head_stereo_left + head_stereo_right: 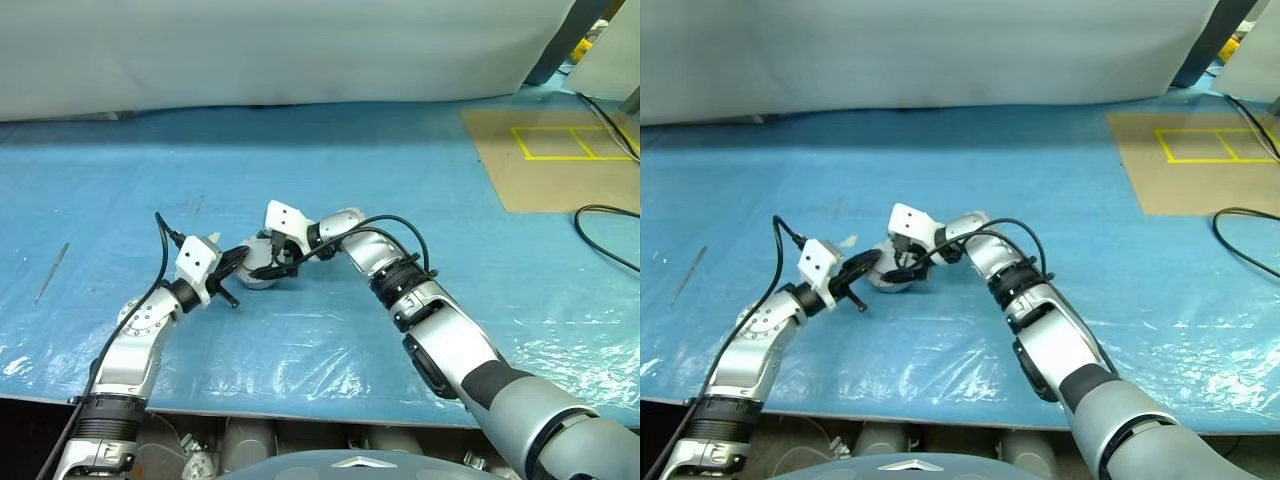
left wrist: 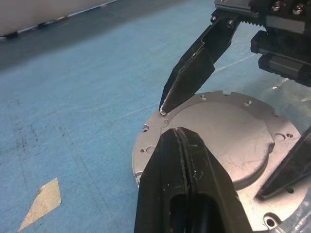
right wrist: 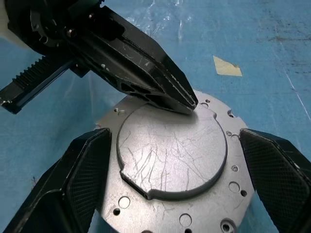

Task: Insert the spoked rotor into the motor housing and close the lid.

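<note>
Nearest to the robot, the left tool has its two black fingers pressed together with nothing between them, and its tip rests on the near rim of the lid — the round silver-grey disc which lies flat, plain face up, with a raised round plate in its centre and small screw holes around the edge. The lid sits on top of the motor housing, a low silver puck on the blue surface between both arms; the copper windings and the spoked rotor cannot be seen, so I judge the rotor is already inside and covered. Just over the lid, the right tool comes down from the side with its jaws spread wide, one finger on each side of the disc and neither one clearly touching it. So the step in hand seems to be the last one, the closing of the lid: it is placed, but whether it is fully seated I cannot tell. The next move calls for a check that the lid is level on the housing, perhaps a light push down — and then both tools must go away without dragging the disc sideways. Farther on the surface, a small pale scrap lies near the housing.
</note>
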Robot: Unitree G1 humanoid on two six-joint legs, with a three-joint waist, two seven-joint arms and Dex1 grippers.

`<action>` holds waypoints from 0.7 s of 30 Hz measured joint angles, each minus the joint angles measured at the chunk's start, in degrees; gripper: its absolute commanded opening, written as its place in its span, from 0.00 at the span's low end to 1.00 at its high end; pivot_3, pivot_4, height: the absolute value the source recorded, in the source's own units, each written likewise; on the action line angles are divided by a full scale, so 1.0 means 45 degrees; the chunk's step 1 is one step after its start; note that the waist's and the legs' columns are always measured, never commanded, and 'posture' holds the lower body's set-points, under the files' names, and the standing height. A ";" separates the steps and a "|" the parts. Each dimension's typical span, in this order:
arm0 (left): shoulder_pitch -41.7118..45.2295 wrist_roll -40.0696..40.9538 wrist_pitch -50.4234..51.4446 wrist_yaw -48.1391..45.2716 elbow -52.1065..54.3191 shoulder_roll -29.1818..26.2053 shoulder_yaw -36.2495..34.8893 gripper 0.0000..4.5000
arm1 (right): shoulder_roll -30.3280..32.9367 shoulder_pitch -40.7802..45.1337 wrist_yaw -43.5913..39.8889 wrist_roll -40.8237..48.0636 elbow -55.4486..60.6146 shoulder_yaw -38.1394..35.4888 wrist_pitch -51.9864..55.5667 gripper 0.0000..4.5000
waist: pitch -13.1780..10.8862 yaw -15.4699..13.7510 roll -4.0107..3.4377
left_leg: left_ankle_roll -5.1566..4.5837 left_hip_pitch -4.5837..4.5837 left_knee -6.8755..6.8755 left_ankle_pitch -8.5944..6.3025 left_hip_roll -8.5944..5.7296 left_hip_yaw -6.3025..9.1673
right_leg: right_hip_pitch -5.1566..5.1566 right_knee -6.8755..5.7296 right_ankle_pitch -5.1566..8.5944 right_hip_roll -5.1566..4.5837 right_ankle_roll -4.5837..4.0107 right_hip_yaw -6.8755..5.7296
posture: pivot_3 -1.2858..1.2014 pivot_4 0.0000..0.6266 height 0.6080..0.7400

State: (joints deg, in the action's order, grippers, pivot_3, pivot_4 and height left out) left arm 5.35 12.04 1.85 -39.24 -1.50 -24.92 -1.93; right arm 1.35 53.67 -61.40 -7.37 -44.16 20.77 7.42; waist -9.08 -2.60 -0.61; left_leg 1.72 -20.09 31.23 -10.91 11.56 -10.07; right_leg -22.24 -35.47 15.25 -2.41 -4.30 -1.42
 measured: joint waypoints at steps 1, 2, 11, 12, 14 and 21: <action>-0.0027 0.0059 0.0086 -0.0054 0.0059 -0.0041 -0.0013 0.00 | 0.0082 -0.0076 -0.0121 0.0133 0.0063 -0.0060 -0.0093 0.99 | -0.0001 0.0006 0.0001 | 0.0000 -0.0003 -0.0001 0.0000 -0.0001 0.0000 | -0.0003 0.0000 0.0000 0.0000 0.0000 0.0000 | 0.52 0.24 1.00; -0.0060 0.0093 0.0151 -0.0123 0.0126 -0.0124 -0.0014 0.00 | 0.0143 -0.0119 -0.0208 0.0240 0.0091 -0.0129 -0.0170 0.99 | -0.0002 0.0010 0.0003 | 0.0001 -0.0008 -0.0002 0.0000 0.0000 0.0000 | -0.0009 0.0000 -0.0001 0.0001 0.0001 -0.0001 | 0.52 0.24 1.00; -0.0176 0.0099 0.0375 -0.0273 0.0400 -0.0334 -0.0009 0.00 | 0.0113 -0.0017 0.0625 0.1633 0.0082 -0.1837 0.1090 0.99 | -0.0007 0.0012 0.0009 | 0.0007 -0.0035 -0.0004 0.0004 0.0002 -0.0001 | -0.0034 -0.0003 -0.0001 0.0005 0.0001 -0.0003 | 0.52 0.24 1.00; -0.0195 0.0099 0.0376 -0.0273 0.0418 -0.0334 -0.0005 0.00 | 0.0124 0.0023 0.0697 0.1727 0.0083 -0.1971 0.1588 0.99 | -0.0007 0.0011 0.0009 | 0.0007 -0.0034 -0.0004 0.0004 0.0002 0.0000 | -0.0032 -0.0002 -0.0001 0.0005 0.0001 -0.0003 | 0.52 0.24 1.00; -0.0220 0.0097 0.0376 -0.0273 0.0430 -0.0333 -0.0004 0.00 | 0.0207 0.0056 0.0781 0.1774 0.0074 -0.1994 0.3149 0.99 | -0.0007 0.0008 0.0009 | 0.0034 -0.0034 -0.0004 0.0019 0.0000 0.0000 | -0.0030 -0.0002 -0.0001 0.0006 0.0001 -0.0003 | 0.52 0.24 1.00; -0.0251 0.0091 0.0375 -0.0265 0.0446 -0.0316 0.0007 0.00 | -0.0243 -0.0246 0.0923 0.2858 0.0981 -0.2164 0.8888 0.99 | -0.0007 0.0004 0.0007 | 0.0046 -0.0008 -0.0011 0.0026 0.0004 0.0002 | -0.0017 -0.0002 -0.0001 0.0009 0.0001 -0.0004 | 0.52 0.24 1.00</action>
State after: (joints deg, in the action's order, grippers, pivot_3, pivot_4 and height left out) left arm 4.22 12.45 3.54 -40.44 0.51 -26.35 -1.90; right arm 0.26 52.56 -57.24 5.49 -39.75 11.03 47.42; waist -9.11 -2.58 -0.57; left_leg 1.93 -20.13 31.18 -10.79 11.58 -10.06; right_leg -22.31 -35.48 15.25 -2.37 -4.29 -1.44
